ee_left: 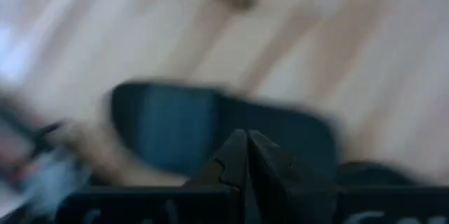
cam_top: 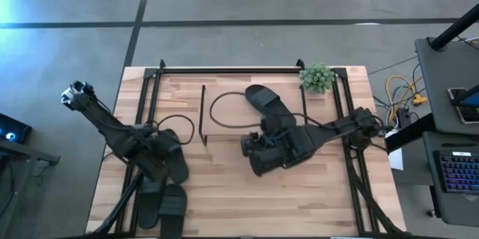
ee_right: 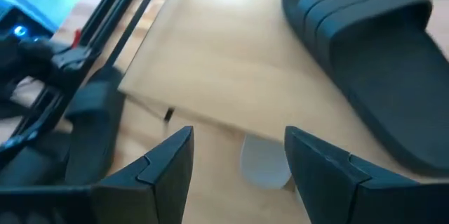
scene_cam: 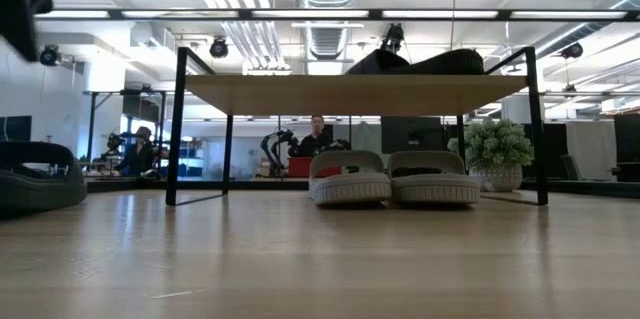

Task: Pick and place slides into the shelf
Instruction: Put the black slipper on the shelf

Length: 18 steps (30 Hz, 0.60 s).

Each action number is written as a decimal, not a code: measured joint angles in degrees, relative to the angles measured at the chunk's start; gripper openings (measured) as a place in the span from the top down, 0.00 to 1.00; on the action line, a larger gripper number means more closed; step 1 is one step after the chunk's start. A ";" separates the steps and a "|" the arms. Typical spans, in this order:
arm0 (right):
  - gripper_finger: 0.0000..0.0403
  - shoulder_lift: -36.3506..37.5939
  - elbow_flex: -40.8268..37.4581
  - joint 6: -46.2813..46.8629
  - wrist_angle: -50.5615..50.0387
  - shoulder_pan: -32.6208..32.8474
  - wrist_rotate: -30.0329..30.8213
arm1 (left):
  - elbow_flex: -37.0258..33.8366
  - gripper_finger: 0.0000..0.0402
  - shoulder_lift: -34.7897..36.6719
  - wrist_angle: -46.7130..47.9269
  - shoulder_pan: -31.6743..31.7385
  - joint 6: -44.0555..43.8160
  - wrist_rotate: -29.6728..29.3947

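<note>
The shelf [scene_cam: 350,92] stands mid-table, and its light top board also shows in the high view [cam_top: 224,135]. One black slide [cam_top: 266,104] lies on the board. Two light grey slides [scene_cam: 350,179] [scene_cam: 435,179] stand side by side under it. My right gripper [ee_right: 238,161] is open and empty at the board's near edge [ee_right: 210,122], with the black slide [ee_right: 372,62] ahead of it and a grey slide's toe [ee_right: 265,162] showing below. My left gripper [ee_left: 245,147] is shut over a black slide [ee_left: 189,122] at the table's left, among three black slides [cam_top: 174,165]. My left gripper's shut fingers [ee_left: 235,155] stand well above a black slide's sole; the view is blurred but they do not touch it.
A small potted plant [cam_top: 317,78] stands at the shelf's far right corner. Black frame rails [cam_top: 150,97] [cam_top: 346,119] run along both table sides. A black slide [scene_cam: 35,174] lies at the low view's left. A person [scene_cam: 318,129] sits in the room behind.
</note>
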<state>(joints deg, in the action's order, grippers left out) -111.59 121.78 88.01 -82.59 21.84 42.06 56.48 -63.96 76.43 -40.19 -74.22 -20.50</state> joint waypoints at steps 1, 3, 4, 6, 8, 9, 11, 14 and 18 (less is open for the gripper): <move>0.47 0.00 -0.04 0.00 0.01 0.65 -0.02 | 0.19 1.00 -1.29 2.14 0.01 -0.37 1.07; 0.47 0.00 -0.26 0.01 -0.05 1.88 -0.04 | 0.31 0.99 -3.74 3.60 -0.01 -0.22 3.16; 0.47 0.00 -0.48 0.22 -0.05 2.43 -0.04 | 0.38 0.97 -5.03 3.79 -0.06 0.26 3.83; 0.47 0.00 -1.00 1.24 -0.16 3.40 -0.04 | 0.87 0.94 -7.96 3.54 -0.16 2.12 4.45; 0.47 0.00 -1.54 2.23 -0.46 4.19 -0.09 | 1.66 0.88 -10.84 3.64 -0.17 4.35 4.45; 0.47 0.00 -1.68 2.55 -0.77 4.53 -0.25 | 2.13 0.86 -12.20 3.64 -0.17 5.13 4.40; 0.47 0.00 -1.80 3.25 -1.17 5.12 -0.50 | 2.91 0.80 -14.91 3.90 -0.04 5.76 4.38; 0.47 0.00 -1.83 3.48 -1.22 5.84 -0.51 | 3.69 0.71 -18.66 7.03 0.25 5.54 4.86; 0.47 0.00 -1.86 3.92 -1.22 6.35 -0.54 | 3.05 0.65 -22.46 8.59 0.78 3.99 6.85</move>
<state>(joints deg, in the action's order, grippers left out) -111.59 119.92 91.93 -83.81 28.18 41.53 59.53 -86.42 85.02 -39.41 -70.23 -13.64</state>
